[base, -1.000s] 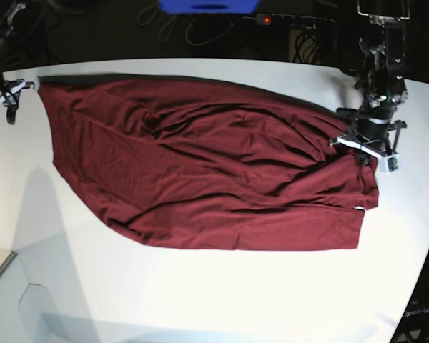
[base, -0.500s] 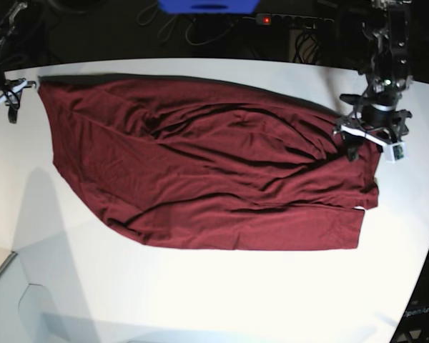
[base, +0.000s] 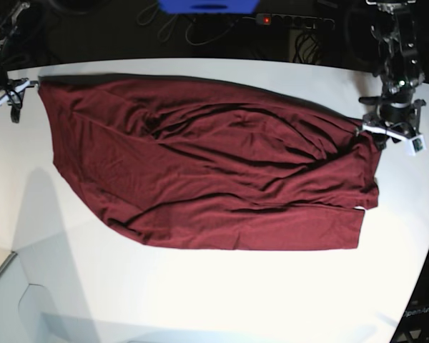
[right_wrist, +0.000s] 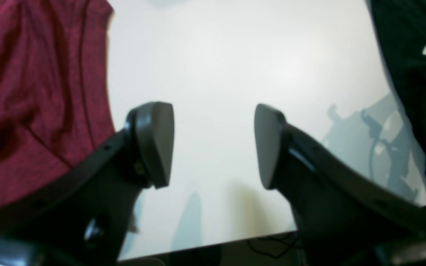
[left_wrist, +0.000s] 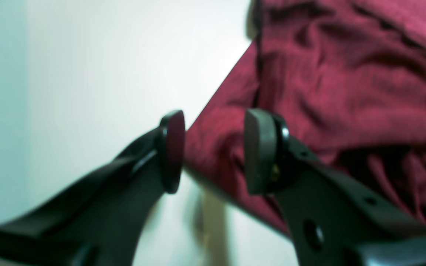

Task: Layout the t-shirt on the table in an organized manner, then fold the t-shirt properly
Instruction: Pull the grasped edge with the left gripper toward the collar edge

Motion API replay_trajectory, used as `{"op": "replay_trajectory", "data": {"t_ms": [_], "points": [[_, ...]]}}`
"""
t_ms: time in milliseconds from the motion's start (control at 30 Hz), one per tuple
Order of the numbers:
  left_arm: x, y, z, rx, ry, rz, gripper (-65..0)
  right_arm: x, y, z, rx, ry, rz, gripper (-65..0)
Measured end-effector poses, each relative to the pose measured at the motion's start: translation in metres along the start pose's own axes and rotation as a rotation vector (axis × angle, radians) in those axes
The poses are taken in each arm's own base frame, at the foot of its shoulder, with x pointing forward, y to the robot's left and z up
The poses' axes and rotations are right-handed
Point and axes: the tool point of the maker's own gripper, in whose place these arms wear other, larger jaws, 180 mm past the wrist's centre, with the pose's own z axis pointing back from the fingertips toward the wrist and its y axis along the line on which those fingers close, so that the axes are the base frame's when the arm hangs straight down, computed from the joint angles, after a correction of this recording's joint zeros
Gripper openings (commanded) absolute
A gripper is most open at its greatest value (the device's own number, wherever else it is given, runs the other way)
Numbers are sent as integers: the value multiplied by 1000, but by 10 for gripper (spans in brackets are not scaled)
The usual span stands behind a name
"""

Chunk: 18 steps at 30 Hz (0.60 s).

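Note:
The dark maroon t-shirt (base: 214, 171) lies spread and wrinkled across the white table (base: 200, 300), its lower part folded over. At the shirt's right edge, my left gripper (base: 375, 134) hovers above the cloth. In the left wrist view this gripper (left_wrist: 215, 151) stands open, and the t-shirt (left_wrist: 346, 74) shows behind the gap with no cloth pinched. At the shirt's far left corner is my right gripper (base: 14, 100). It is open (right_wrist: 215, 144) over bare table, with the t-shirt's hem (right_wrist: 31, 92) just left of its fingers.
Beyond the table's far edge are a power strip (base: 293, 20) with a red light, a blue object (base: 207, 6) and dark cables. The table's curved edge (base: 422, 236) runs down the right side. A lower grey panel (base: 0, 279) sits at the near left corner.
My left gripper opened, let go of the shirt's right edge and moved to the right and toward the table's far edge, still over the cloth. The shirt and the right gripper stayed where they were.

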Motion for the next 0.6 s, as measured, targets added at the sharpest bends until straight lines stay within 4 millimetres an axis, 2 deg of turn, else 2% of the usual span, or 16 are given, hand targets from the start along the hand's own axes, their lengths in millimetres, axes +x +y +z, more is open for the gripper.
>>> {"op": "replay_trajectory", "data": {"t_ms": [133, 167, 333, 367, 500, 600], "points": [[-15, 5, -8, 21, 43, -3, -424, -1, 0, 0, 0, 2, 0, -306], [-22, 4, -11, 22, 64, -17, -453, 0, 0, 0, 0, 1, 0, -306], [-28, -2, -20, 4, 58, -29, -635, 0, 0, 0, 1, 1, 1, -306], [-29, 1, -21, 8, 54, -29, -650, 0, 0, 0, 1, 1, 2, -306], [-33, 6, -19, 12, 49, -37, -647, 0, 0, 0, 1, 0, 2, -306], [-43, 21, -1, 16, 70, -91, -647, 1, -1, 0, 0, 0, 4, -306]]}}
